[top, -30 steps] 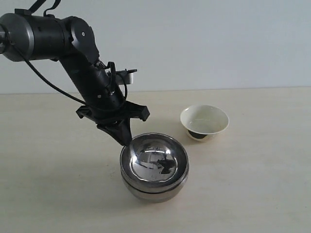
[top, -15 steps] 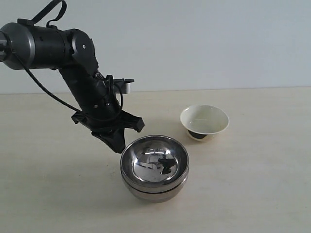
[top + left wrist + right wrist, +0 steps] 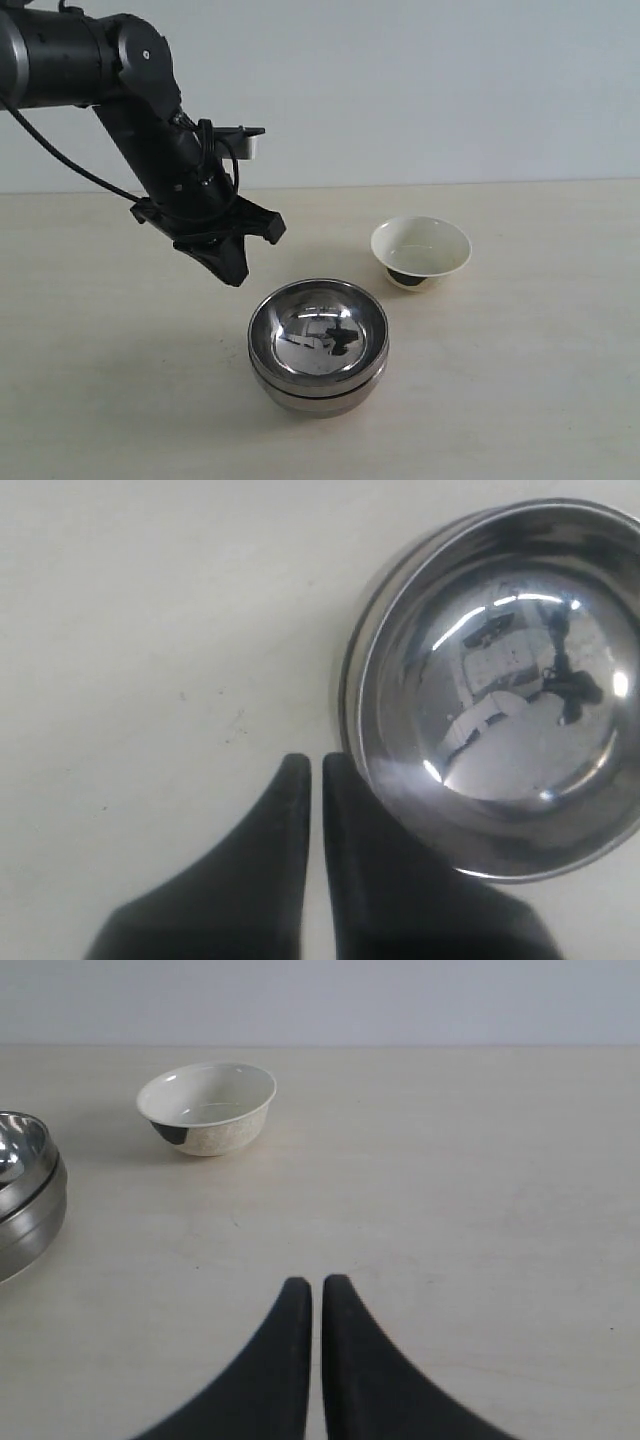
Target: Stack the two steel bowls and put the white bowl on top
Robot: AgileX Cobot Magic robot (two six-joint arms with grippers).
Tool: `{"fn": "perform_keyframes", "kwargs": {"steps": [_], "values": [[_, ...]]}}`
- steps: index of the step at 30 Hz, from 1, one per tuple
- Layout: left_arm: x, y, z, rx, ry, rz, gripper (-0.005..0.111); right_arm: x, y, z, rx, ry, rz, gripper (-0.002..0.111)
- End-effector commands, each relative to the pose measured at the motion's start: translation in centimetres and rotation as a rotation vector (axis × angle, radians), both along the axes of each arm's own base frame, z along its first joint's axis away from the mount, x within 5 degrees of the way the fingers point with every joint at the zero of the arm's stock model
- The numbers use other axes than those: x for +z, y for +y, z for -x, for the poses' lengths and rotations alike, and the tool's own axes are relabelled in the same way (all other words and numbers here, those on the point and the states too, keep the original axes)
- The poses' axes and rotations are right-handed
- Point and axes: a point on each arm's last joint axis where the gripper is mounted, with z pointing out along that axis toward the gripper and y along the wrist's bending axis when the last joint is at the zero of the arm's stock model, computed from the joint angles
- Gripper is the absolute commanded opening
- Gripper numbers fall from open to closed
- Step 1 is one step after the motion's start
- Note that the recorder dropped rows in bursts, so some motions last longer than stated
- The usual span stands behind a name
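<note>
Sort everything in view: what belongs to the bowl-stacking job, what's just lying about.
Job: upper steel bowl, nested in lower steel bowl; white bowl, standing apart; left gripper, right gripper, both shut.
Lying about: nothing loose, only the table.

Plain pale grey-blue wall (image 3: pixel 450 90), smooth cream tabletop (image 3: pixel 540 380), soft even light, faint shadows

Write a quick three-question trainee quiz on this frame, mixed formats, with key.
1. Fill in: the left gripper has its jaws ____, holding nothing.
2. True or false: the two steel bowls are nested, one inside the other.
3. The white bowl is: A) on the stack; B) on the table, apart from the stack; C) in a gripper.
Key: 1 shut; 2 true; 3 B.
</note>
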Motion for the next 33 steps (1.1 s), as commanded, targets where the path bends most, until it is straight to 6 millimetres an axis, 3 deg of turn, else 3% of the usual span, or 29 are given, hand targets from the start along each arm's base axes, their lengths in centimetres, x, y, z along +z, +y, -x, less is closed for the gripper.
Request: {"fn": "perform_keyframes", "kwargs": {"steps": [1,8,15,24,33], "values": [[2.2,0.6,0.6,-0.002,-0.066,0.005,0.004,0.1,0.0,0.0,-0.005,-0.01,0.002,0.0],[4.7,1.7,2.3,0.043,-0.287,0.09,0.004,0.1,0.0,0.0,-0.005,-0.01,0.002,0.0],[6.4,3.9,6.1,0.189,-0.572,0.277,0.004,0.1,0.0,0.0,-0.005,-0.01,0.002,0.0],[5.0,8.2,11.9,0.384,-0.877,0.399,0.004,0.1,0.0,0.0,-0.005,-0.01,0.002,0.0],[-0.3,11.0,15.6,0.617,-0.879,0.483,0.004,0.1,0.0,0.0,-0.005,-0.01,0.002,0.0]]}}
